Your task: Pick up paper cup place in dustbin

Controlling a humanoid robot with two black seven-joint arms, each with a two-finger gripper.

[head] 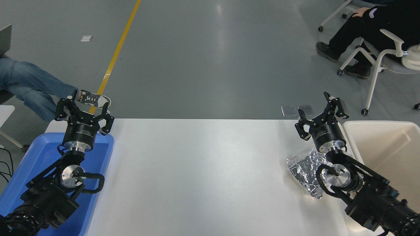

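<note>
The paper cup is not in view. The dustbin (377, 125), a cream-beige tub, stands at the table's right edge; what shows of its inside is bare. My right gripper (320, 108) is open and empty above the table's far right, just left of the dustbin's far corner. My right arm crosses over a crinkled silver foil packet (303, 167). My left gripper (83, 106) is open and empty, parked over the far end of the blue bin.
A blue plastic bin (32, 157) stands at the table's left edge under my left arm. A person's legs show at the far left (29, 85). Another person sits on a wheeled chair (380, 55) at the far right.
</note>
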